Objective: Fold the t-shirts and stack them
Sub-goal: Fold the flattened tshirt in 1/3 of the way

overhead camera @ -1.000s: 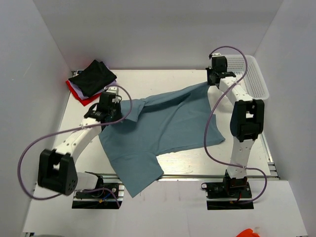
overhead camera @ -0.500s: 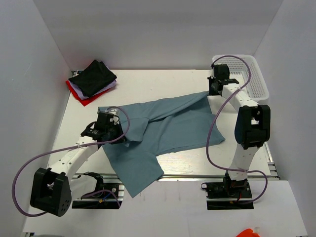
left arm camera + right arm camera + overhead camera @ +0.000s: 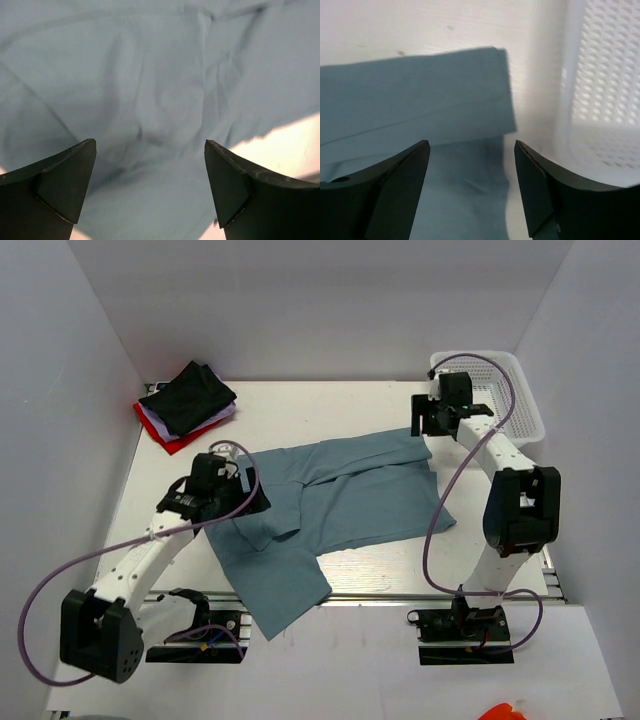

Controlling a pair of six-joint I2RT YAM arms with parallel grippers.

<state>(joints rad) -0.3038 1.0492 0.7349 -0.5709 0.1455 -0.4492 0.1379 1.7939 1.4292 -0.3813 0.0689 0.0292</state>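
Observation:
A dusty blue-teal t-shirt [image 3: 350, 502] lies on the table, its far edge doubled over toward the front, one corner hanging past the near edge. My left gripper [image 3: 248, 500] hovers over the shirt's left part, open, with only blue cloth [image 3: 150, 90] below its fingers [image 3: 60, 180]. My right gripper [image 3: 422, 426] stands open above the shirt's far right corner [image 3: 485, 85], nothing between its jaws. At the far left a black t-shirt [image 3: 188, 397] tops a pile with a red one [image 3: 165, 436] and a sliver of light purple.
A white mesh basket [image 3: 512, 392] stands at the far right, close beside my right gripper; its wall [image 3: 600, 75] fills the right side of the right wrist view. White walls enclose the table on three sides.
Both grippers have opened and let go of the blue shirt. Its far edge was drawn toward the front and now lies folded over. The left gripper has moved toward the front.

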